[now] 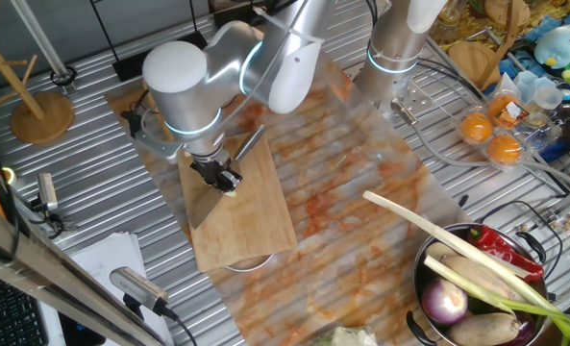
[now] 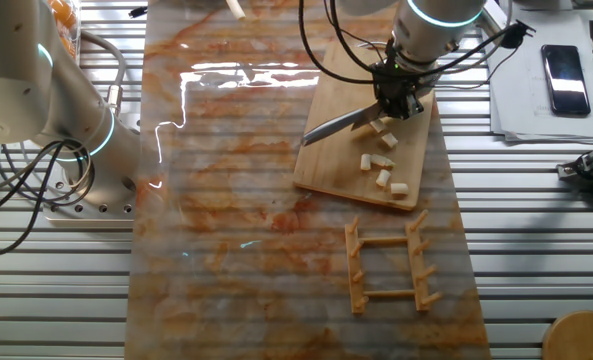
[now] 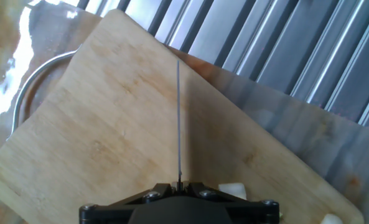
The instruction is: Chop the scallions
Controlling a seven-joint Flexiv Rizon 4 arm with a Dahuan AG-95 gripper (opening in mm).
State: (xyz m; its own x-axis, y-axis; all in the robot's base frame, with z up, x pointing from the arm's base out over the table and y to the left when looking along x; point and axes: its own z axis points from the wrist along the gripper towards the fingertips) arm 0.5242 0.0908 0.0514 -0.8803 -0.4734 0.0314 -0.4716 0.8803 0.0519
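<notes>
The scallions are short, pale cream cylindrical chunks, already cut and scattered loosely on the light bamboo cutting board. In the other fixed view about five pieces lie in a ragged line along the board's side toward its near corner, some touching, the last one apart. The hand view shows one pale chunk at its lower edge.

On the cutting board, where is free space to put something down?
Free: the board's half on the knife blade's far side from the chunks. Crowded: the strip under the claw, where the scallion chunks lie.
</notes>
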